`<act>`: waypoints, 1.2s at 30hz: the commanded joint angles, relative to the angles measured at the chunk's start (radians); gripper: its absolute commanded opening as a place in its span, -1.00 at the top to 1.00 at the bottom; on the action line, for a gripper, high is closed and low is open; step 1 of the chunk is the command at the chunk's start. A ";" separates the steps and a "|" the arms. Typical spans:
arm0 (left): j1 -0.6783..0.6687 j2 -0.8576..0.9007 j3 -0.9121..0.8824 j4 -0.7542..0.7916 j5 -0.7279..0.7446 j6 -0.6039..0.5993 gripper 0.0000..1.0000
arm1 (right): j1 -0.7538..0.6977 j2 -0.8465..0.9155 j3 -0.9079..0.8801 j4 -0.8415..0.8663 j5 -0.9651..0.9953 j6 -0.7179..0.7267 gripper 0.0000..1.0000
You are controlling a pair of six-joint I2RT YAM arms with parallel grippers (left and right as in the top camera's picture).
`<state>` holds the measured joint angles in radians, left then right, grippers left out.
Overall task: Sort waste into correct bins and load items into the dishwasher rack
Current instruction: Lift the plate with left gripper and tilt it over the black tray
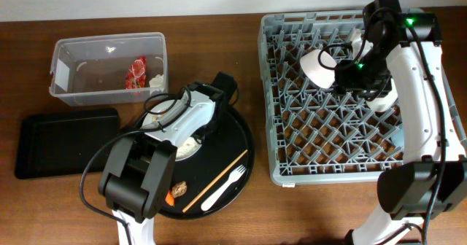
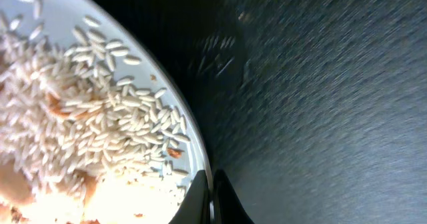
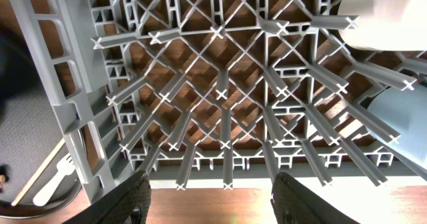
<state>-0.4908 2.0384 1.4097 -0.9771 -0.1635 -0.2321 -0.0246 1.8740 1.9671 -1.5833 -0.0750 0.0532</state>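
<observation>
The dishwasher rack [image 1: 267,92] is moulded grey plastic, matt, with smooth pegs. The table [image 1: 211,41] is dark brown wood with a low sheen. The tub [image 1: 58,74] is clear, glossy plastic, and the crumpled red wrapper [image 1: 136,73] inside it looks like shiny film. The shallow black tray [image 1: 58,146] is matt. The round black tray [image 2: 333,117] has a dull, finely grained surface. The white plate [image 2: 57,14] is smooth and glossy, and the rice scraps [image 2: 100,117] on it are dry and matt. The chopstick [image 1: 215,180] is pale bare wood. The fork [image 1: 219,189] is white plastic.

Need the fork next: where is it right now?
In the overhead view, the fork lies on the lower-right part of the round tray, just right of the chopstick and left of the rack.
</observation>
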 commanded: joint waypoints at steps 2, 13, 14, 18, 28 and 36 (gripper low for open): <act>0.008 0.011 0.010 -0.080 -0.144 -0.002 0.99 | 0.005 0.002 -0.001 -0.003 0.005 0.008 -0.24; 0.008 0.011 0.101 -0.182 -0.185 0.001 0.99 | 0.005 0.002 -0.001 -0.008 0.005 0.008 -0.24; 0.008 0.011 0.108 -0.188 -0.185 0.001 0.99 | 0.005 0.002 -0.001 -0.010 0.005 0.008 -0.24; 0.008 0.008 0.139 -0.224 -0.185 0.000 0.99 | 0.005 0.002 -0.001 -0.011 0.005 0.008 -0.24; 0.008 -0.082 0.151 -0.282 -0.184 -0.068 0.99 | 0.005 0.002 -0.001 -0.014 0.005 0.008 -0.24; 0.014 -0.171 0.151 -0.318 -0.181 -0.071 0.99 | 0.005 0.002 -0.001 -0.018 0.005 0.008 -0.24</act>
<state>-0.4877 1.9232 1.5394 -1.2800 -0.3119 -0.2821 -0.0246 1.8740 1.9671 -1.5978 -0.0750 0.0536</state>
